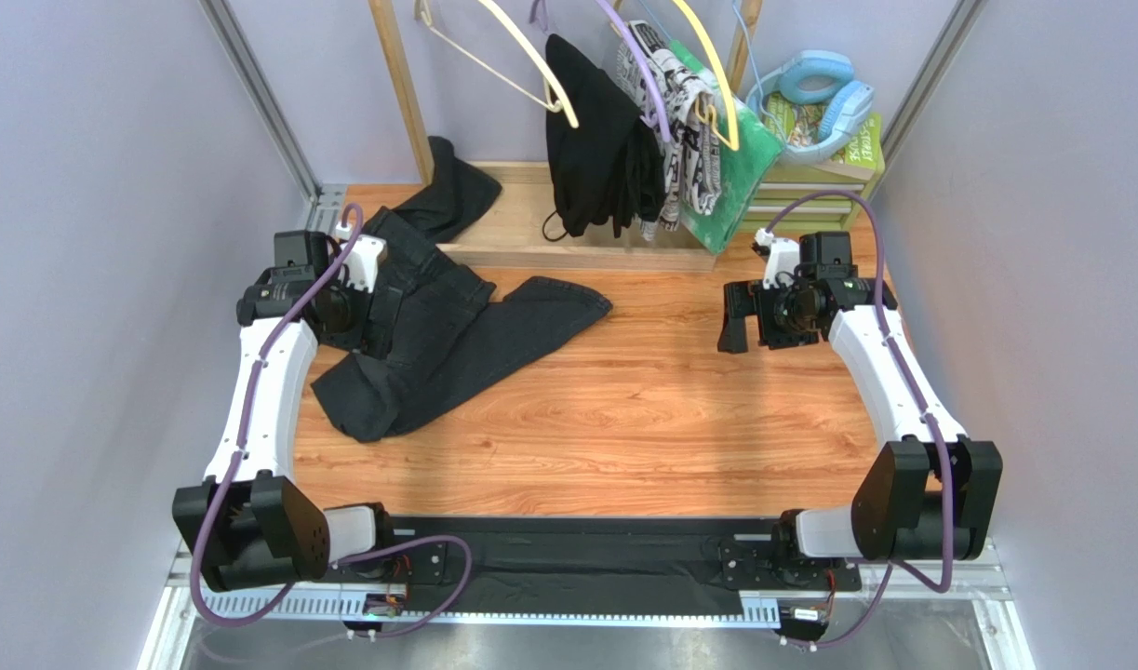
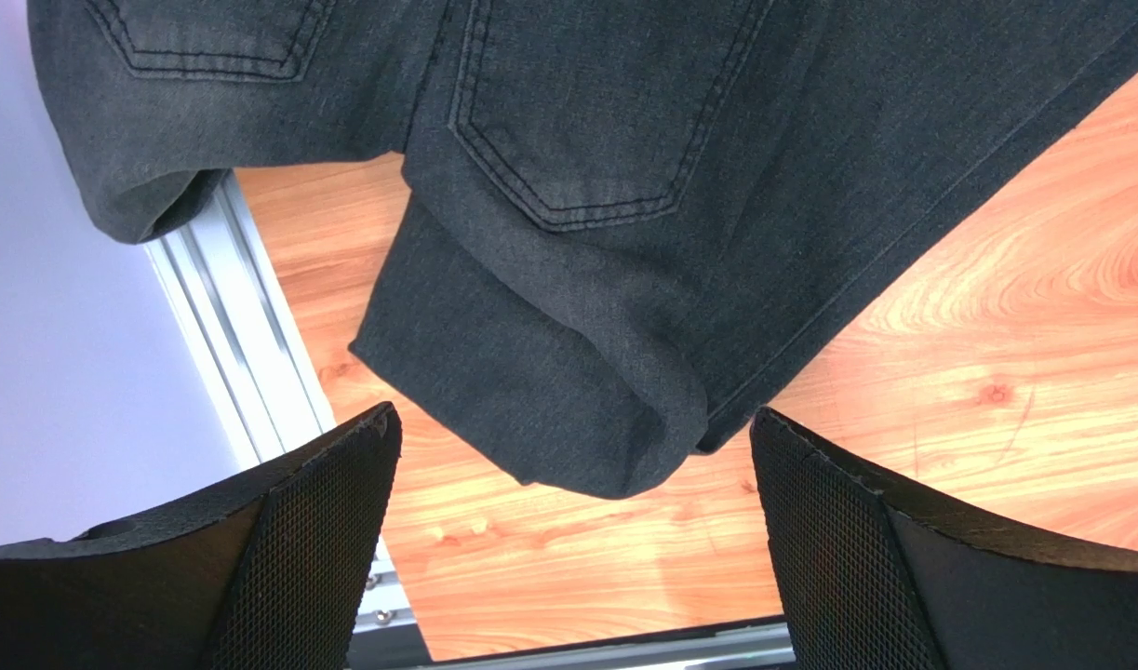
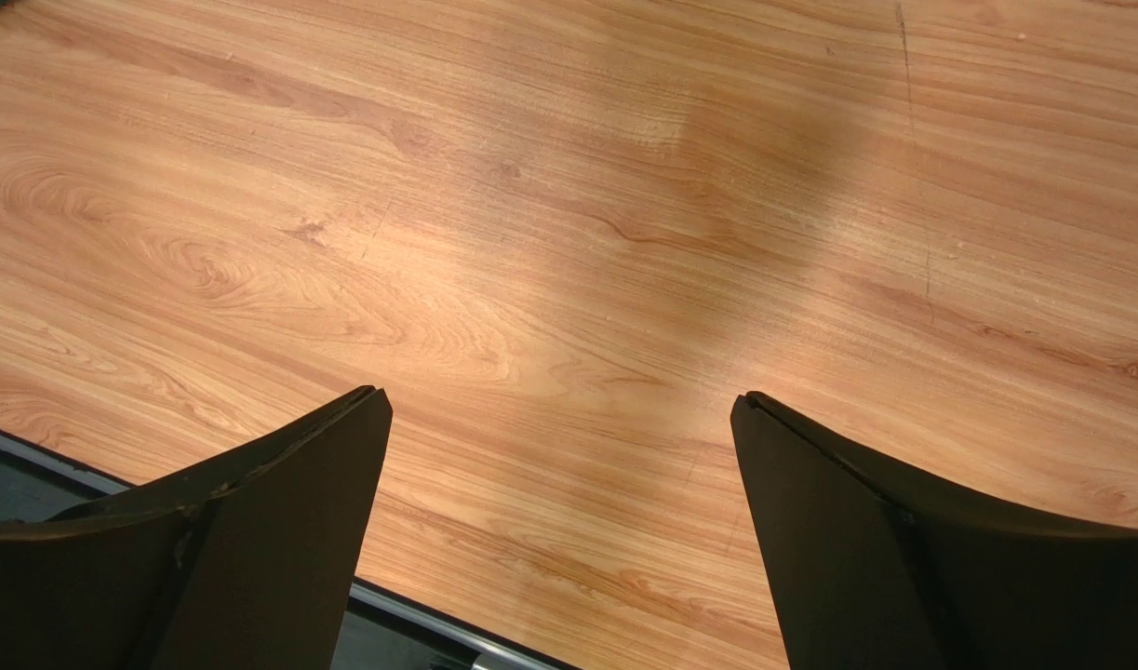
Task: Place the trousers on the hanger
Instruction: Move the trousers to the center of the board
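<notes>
Wooden table (image 1: 644,405) holds crumpled trousers (image 1: 435,335); hanger (image 1: 530,59) hangs behind.

Matt charcoal denim trousers (image 2: 588,237) on smooth glossy wood-grain table (image 1: 644,405).

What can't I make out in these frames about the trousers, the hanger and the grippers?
- hanger: top view, its hook is cut off by the upper edge.
- trousers: top view, the part near the pockets is hidden under the left gripper; the left wrist view crops off the legs.
- right gripper: its wrist view shows only bare table, neither task thing.
</notes>
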Robot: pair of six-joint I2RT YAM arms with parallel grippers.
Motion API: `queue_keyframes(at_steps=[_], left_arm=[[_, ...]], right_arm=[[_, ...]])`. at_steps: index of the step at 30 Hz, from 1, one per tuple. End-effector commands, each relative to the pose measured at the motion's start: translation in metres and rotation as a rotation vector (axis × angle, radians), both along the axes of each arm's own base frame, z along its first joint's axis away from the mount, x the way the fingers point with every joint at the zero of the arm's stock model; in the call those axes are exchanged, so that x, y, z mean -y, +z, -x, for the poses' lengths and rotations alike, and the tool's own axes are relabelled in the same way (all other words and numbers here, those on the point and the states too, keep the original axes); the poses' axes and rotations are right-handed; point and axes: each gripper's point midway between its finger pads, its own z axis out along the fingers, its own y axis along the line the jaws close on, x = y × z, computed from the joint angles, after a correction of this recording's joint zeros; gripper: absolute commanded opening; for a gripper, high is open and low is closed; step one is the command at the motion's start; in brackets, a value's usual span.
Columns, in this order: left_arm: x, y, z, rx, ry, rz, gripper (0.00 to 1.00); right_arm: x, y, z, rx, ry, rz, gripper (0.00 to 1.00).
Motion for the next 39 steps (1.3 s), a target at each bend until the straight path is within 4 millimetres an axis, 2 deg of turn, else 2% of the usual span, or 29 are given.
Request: queue_keyframes(at_steps=[1, 9, 13, 14, 15, 17, 21, 22, 24, 25, 27, 28, 30, 31, 34, 39], left_arm=[[-0.002, 0.017, -0.01, 0.049, -0.001, -0.017, 1.0], [-0.002, 0.022, -0.019, 0.061, -0.016, -0.03, 1.0], [0.006, 0.024, -0.037, 0.088, -0.046, -0.081, 1.0], [0.016, 0.025, -0.043, 0.099, -0.077, -0.098, 1.0], [0.014, 0.024, -0.048, 0.105, -0.067, -0.11, 1.0], [0.039, 0.021, -0.066, 0.119, -0.13, -0.117, 1.0], [0.069, 0.016, -0.102, 0.128, -0.13, -0.067, 1.0], [0.082, 0.011, -0.117, 0.117, -0.144, -0.052, 1.0], [0.094, 0.004, -0.132, 0.104, -0.14, -0.038, 0.99], [0.105, -0.006, -0.146, 0.087, -0.15, -0.035, 0.99], [0.109, -0.016, -0.161, 0.077, -0.113, -0.044, 0.98], [0.112, -0.028, -0.174, 0.059, -0.099, -0.045, 0.98], [0.115, -0.04, -0.186, 0.044, -0.07, -0.036, 0.97], [0.116, -0.052, -0.197, 0.03, -0.059, -0.047, 0.97], [0.112, -0.071, -0.215, 0.017, -0.023, -0.077, 0.97], [0.107, -0.092, -0.231, 0.01, 0.019, -0.116, 0.93]], right_arm=[[-0.007, 0.017, -0.011, 0.05, 0.006, -0.037, 1.0], [-0.01, 0.016, -0.014, 0.051, -0.005, -0.06, 1.0], [-0.021, 0.012, -0.015, 0.042, -0.014, -0.106, 1.0], [-0.025, 0.009, -0.017, 0.042, -0.009, -0.116, 1.0], [-0.029, 0.007, -0.018, 0.039, -0.008, -0.124, 1.0], [-0.038, 0.006, -0.023, 0.048, -0.007, -0.143, 1.0], [-0.055, -0.006, -0.03, 0.022, -0.017, -0.178, 1.0], [-0.059, -0.008, -0.032, 0.017, -0.014, -0.181, 1.0], [-0.069, -0.013, -0.036, 0.001, -0.007, -0.191, 1.0], [-0.074, -0.019, -0.041, -0.021, -0.008, -0.193, 1.0], [-0.085, -0.025, -0.044, -0.051, -0.003, -0.206, 1.0], [-0.089, -0.03, -0.05, -0.068, -0.003, -0.209, 1.0], [-0.099, -0.035, -0.056, -0.089, -0.008, -0.223, 1.0], [-0.104, -0.037, -0.059, -0.099, -0.006, -0.231, 1.0], [-0.12, -0.047, -0.076, -0.118, -0.02, -0.243, 1.0], [-0.152, -0.062, -0.107, -0.122, -0.045, -0.27, 1.0]])
